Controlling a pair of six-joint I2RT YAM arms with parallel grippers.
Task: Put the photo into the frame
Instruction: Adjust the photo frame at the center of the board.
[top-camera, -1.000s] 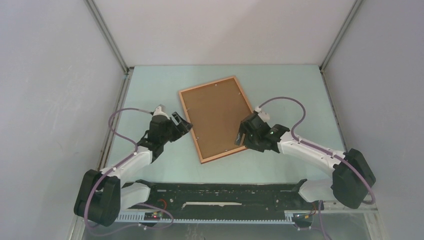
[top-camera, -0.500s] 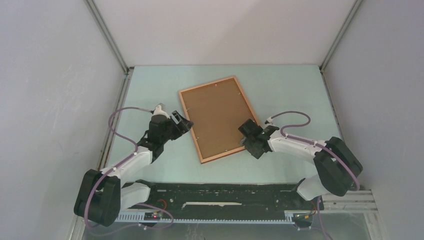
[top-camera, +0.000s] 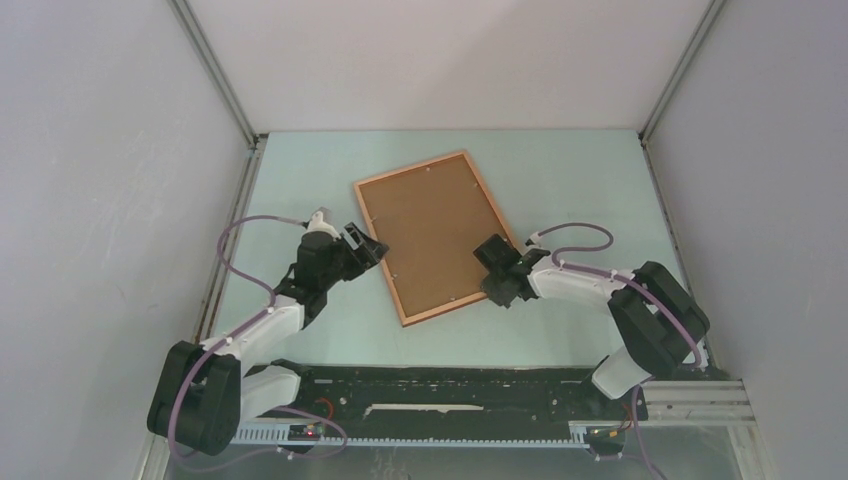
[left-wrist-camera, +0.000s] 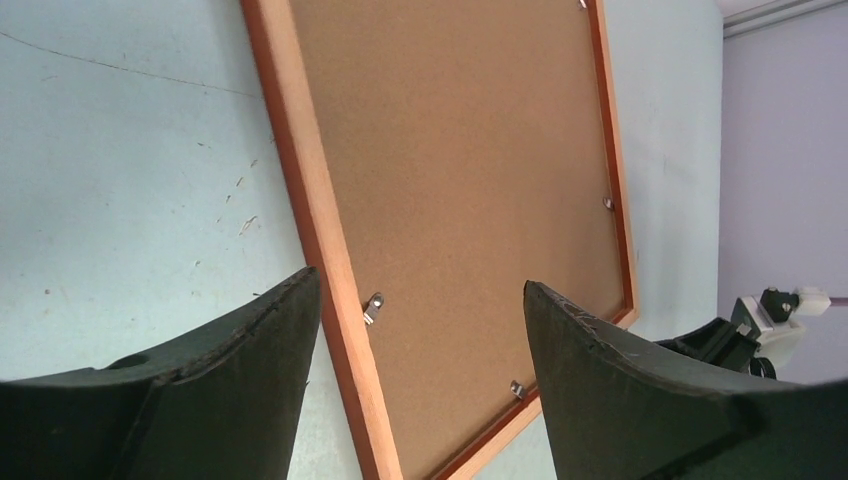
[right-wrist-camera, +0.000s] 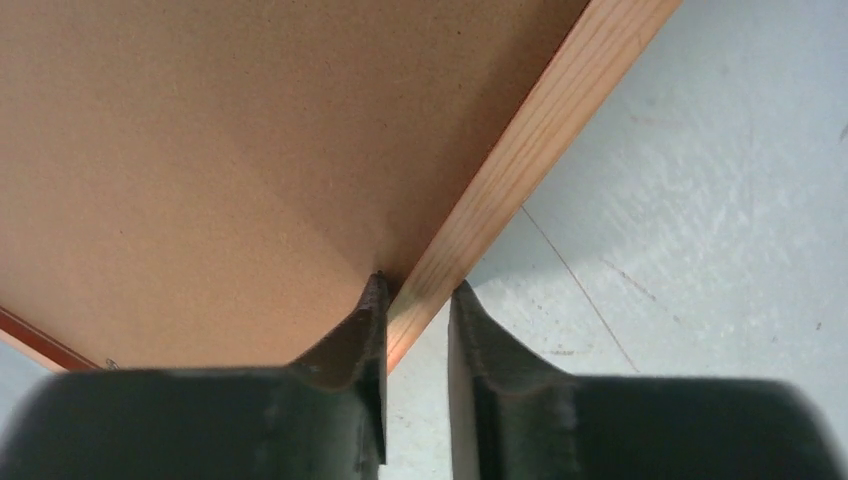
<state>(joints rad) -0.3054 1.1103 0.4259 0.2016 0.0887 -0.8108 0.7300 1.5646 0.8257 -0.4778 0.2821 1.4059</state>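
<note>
Right claw, top view: clamped on the right rim of the frame near its near corner, probably to steady or lift it. Left claw: spread, empty, just beside the left rim. The frame lies back-up on the bench with its backing board fitted. The photo is not visible, perhaps beneath the board.
Left wrist view: fingers wide apart; four metal tabs along the board's edges.
Right wrist view: the rim is pinched between both fingers.
Count: two claws, one frame, one board, no photo seen.
</note>
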